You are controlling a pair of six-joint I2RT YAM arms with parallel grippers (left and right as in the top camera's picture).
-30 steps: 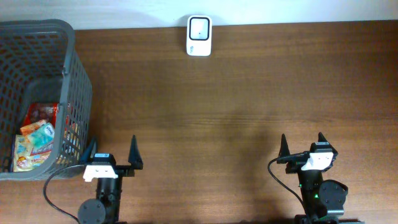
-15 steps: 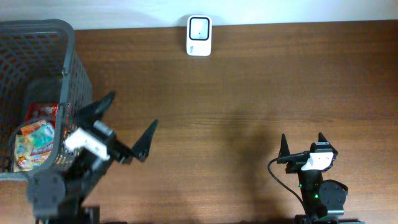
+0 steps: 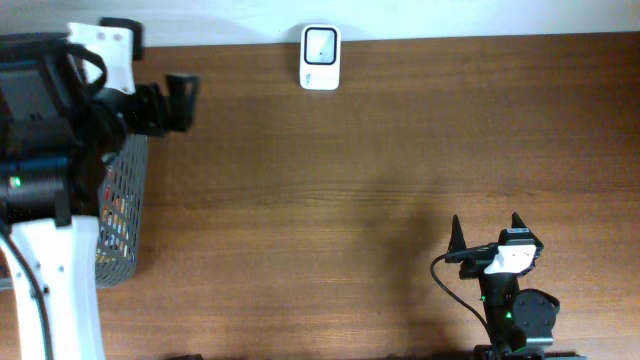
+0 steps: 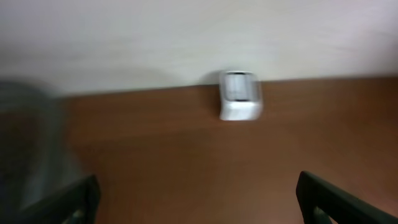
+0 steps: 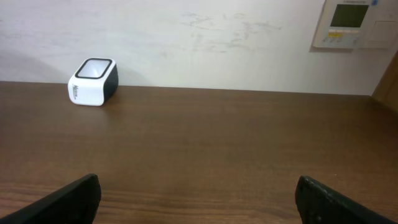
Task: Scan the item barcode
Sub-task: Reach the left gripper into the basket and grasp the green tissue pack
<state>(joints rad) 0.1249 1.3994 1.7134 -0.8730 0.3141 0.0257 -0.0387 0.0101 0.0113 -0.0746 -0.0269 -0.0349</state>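
The left arm (image 3: pixel 40 150) is high above the table (image 3: pixel 350 180) and it covers most of the basket (image 3: pixel 120 215) at the left edge. The left gripper (image 3: pixel 155 65) is near the far left corner of the table, with its jaws wide apart and nothing between them. In the left wrist view, both fingers frame bare wood and the gripper (image 4: pixel 199 208) points toward the scanner (image 4: pixel 239 102). That view is blurred, and the grey shape at its left (image 4: pixel 25 143) is probably the basket.

The scanner (image 3: pixel 320 45) is white with a dark window on top. It stands at the far edge of the table, against the wall (image 5: pixel 199 37), well apart from both grippers.

The arm hides the inside of the basket. Only some coloured spots show through the mesh wall (image 3: pixel 108 212), and I think these are the packets. No packet is in a gripper.

The right gripper (image 3: pixel 486 222) is low at the near right edge of the table. Its jaws are also fully apart and empty (image 5: pixel 199 199). From the right wrist, the scanner (image 5: pixel 93 81) is at the far left, and a panel (image 5: pixel 348 22) hangs on the wall at the upper right.
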